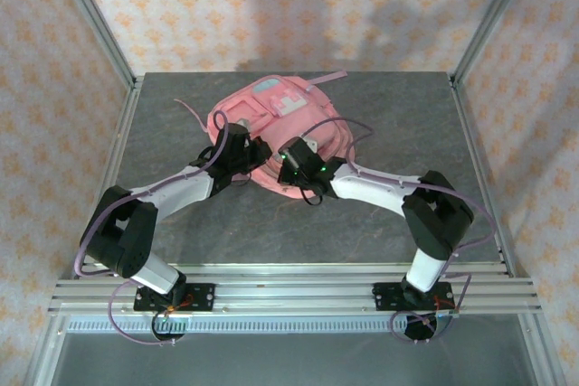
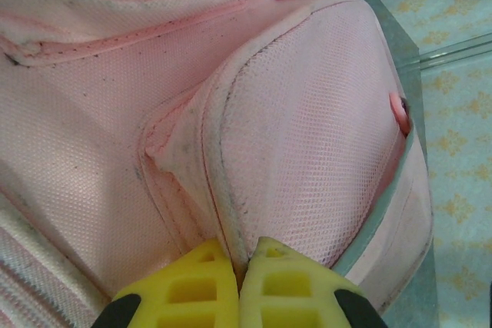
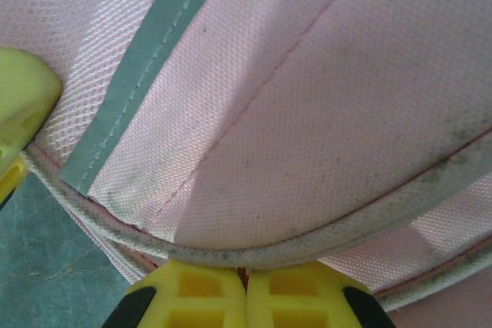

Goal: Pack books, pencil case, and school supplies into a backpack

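Observation:
The pink backpack [image 1: 289,119] lies flat at the back of the grey table, its light blue-and-white patch [image 1: 269,87] toward the far side. My left gripper [image 1: 262,153] sits at its near left edge, shut on a raised seam beside the mesh pocket [image 2: 307,113], the yellow fingers [image 2: 240,266] pinching the fabric. My right gripper [image 1: 288,158] is close beside it, shut [image 3: 246,274] on the pale piped edge [image 3: 307,245] of the backpack [image 3: 346,97]. A left fingertip [image 3: 19,105] shows at the right wrist view's left edge. The books and school supplies are out of view.
Bare grey table [image 1: 407,124] surrounds the backpack on all sides but the far one, which reaches the table's back edge. Aluminium frame posts [image 1: 99,24] stand at the back corners before patterned walls. A pink strap [image 1: 326,79] trails off the backpack's far side. Purple cables [image 1: 362,133] arch over both arms.

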Tool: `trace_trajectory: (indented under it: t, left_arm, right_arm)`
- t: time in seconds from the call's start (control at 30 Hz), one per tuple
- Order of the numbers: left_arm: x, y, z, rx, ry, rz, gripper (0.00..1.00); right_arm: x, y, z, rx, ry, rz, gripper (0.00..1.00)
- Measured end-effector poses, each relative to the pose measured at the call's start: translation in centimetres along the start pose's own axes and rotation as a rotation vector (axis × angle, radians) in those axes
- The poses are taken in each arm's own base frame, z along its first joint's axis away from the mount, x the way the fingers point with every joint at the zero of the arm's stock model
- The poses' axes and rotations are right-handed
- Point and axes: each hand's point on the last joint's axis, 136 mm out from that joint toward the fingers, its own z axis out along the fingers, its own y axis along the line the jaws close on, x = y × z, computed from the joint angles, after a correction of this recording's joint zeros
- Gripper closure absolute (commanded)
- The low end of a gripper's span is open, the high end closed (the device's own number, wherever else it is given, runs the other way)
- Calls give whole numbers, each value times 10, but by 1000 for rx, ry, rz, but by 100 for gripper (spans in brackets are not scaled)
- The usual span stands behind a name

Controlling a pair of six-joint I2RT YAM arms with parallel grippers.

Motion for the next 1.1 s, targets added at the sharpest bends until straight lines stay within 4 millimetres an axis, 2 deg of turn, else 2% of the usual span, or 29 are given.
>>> trace_trajectory:
  t: [0.13,0.3,0.53,0.7,0.87,0.97,1.03,1.1]
  left_arm:
    - [0,0,0,0,1,19,100]
    - [3,1,0,2,20,50,100]
    - [1,-9,3,1,48,98,100]
    - [-11,-3,16,-62,77,134,100]
    - [-40,4,28,-128,59,178,99]
    - [-53,2,28,-140,26,209,74]
    - [-61,2,25,-147,-5,213,64]
    - [-66,-1,19,-142,-32,224,59]
  right_arm:
    - [-3,-11,-12,24,-27,-35,100]
    - [-20,-53,-25,88,-71,-28,100]
    - [-27,-54,-33,73,-94,-78,100]
    - [-13,-43,-25,81,-84,-154,100]
    - [3,-8,-8,34,-68,-222,100]
    - [5,14,-1,-8,-61,-237,100]
    - [7,26,0,-38,-51,-241,100]
    - [9,35,1,-61,-38,-246,100]
